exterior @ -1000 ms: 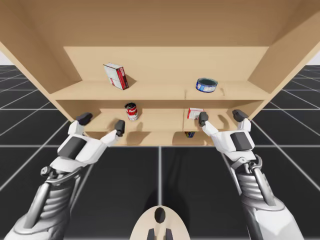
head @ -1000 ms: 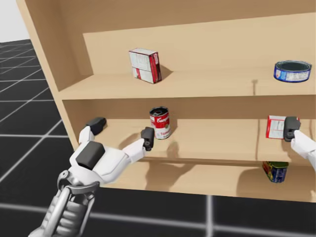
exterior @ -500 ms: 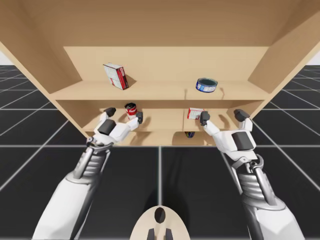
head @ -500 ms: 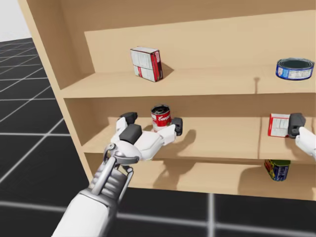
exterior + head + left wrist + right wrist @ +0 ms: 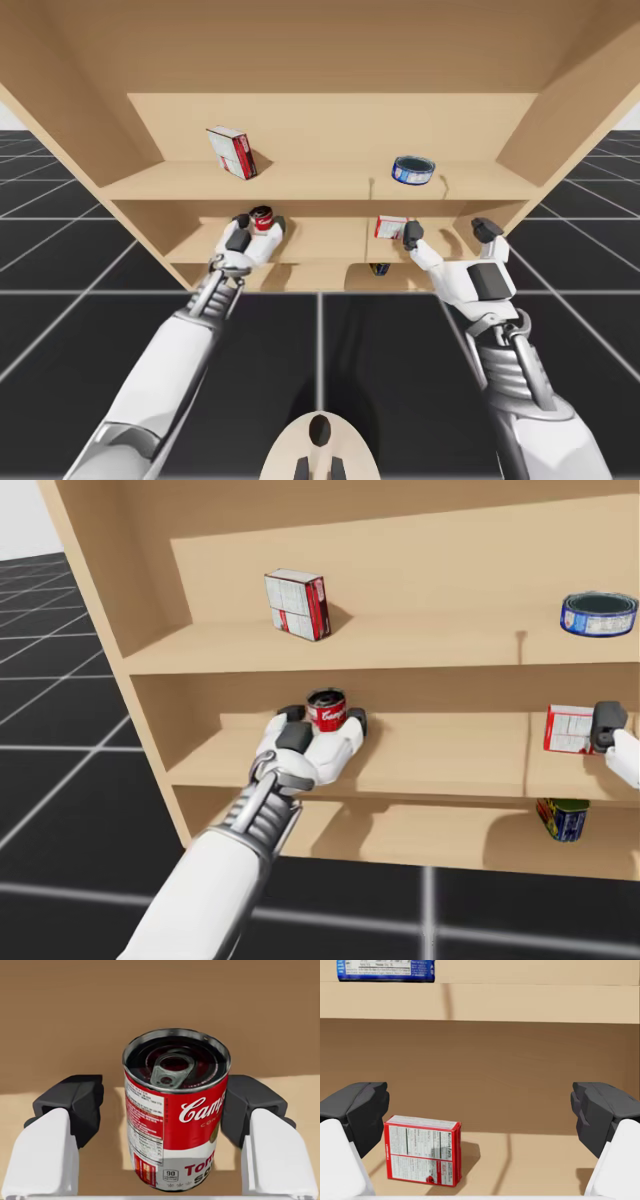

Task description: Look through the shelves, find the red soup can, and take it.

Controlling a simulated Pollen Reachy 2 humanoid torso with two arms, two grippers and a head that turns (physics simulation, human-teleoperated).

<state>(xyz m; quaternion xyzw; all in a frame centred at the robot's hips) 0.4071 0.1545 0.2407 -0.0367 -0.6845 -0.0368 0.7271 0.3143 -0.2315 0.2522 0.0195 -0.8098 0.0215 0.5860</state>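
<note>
Count over three shelves (image 5: pixel 300 185): one red soup can (image 5: pixel 175 1115), two red-and-white boxes, namely upper box (image 5: pixel 296 604) on the top shelf and lower box (image 5: pixel 422 1150) on the middle one, one flat blue can (image 5: pixel 598 615) up top, one dark can (image 5: pixel 560 818) at the bottom. Upright on the middle shelf's left part, the red soup can, long axis vertical, pull-tab lid upward, between the fingers of left pincer (image 5: pixel 161 1110), spread apart, one finger against the can's side and the other just clear. Wide apart too, right pincer (image 5: pixel 480 1110), lower box ahead of it.
</note>
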